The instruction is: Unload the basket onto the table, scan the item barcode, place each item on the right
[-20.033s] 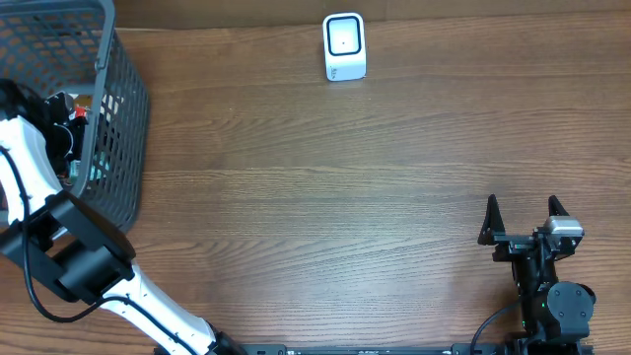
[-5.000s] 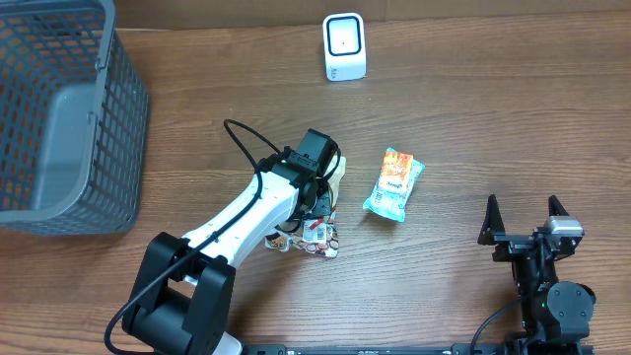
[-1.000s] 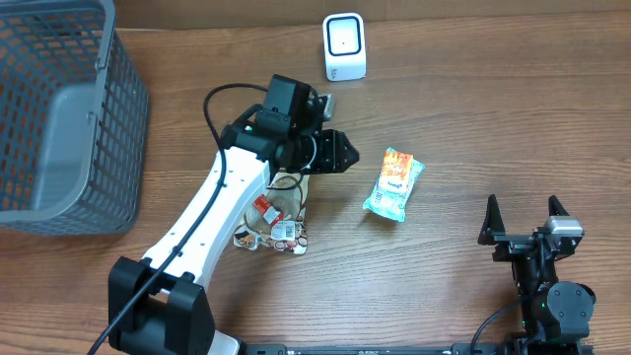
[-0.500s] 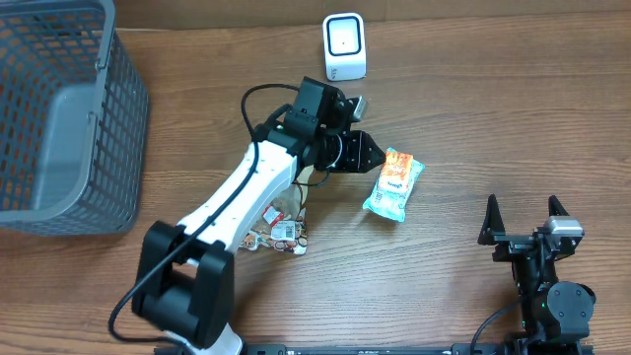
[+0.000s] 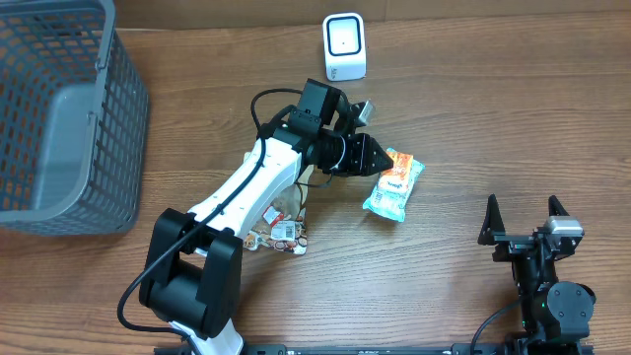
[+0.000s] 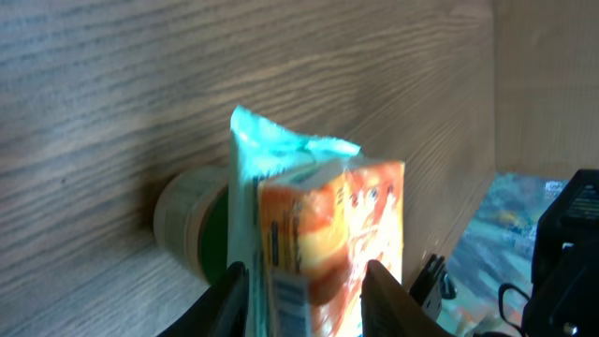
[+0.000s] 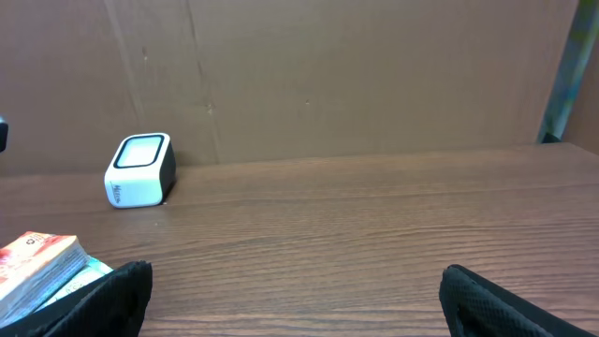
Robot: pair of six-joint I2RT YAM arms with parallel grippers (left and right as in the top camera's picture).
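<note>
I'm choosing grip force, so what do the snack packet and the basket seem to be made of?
Snack packet: probably thin plastic film with a glossy finish. It is printed orange, has a crimped teal end seal, and creases softly.
Basket: most likely moulded grey plastic with a matte finish, going by its even grid walls and thick rim. Coated wire cannot be ruled out.

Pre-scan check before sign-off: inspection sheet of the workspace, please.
Surface: wooden table, no spills seen.
Job's things: orange snack packet lying flat; white barcode scanner upright near the far edge.
Clutter: grey basket at far left; snack wrappers beside the left arm.
Hands: left hand hovers above the packet, not gripping it; right hand open, holding nothing.
Cables: black cable loops off the left arm.
Surroundings: brown board behind the table.
</note>
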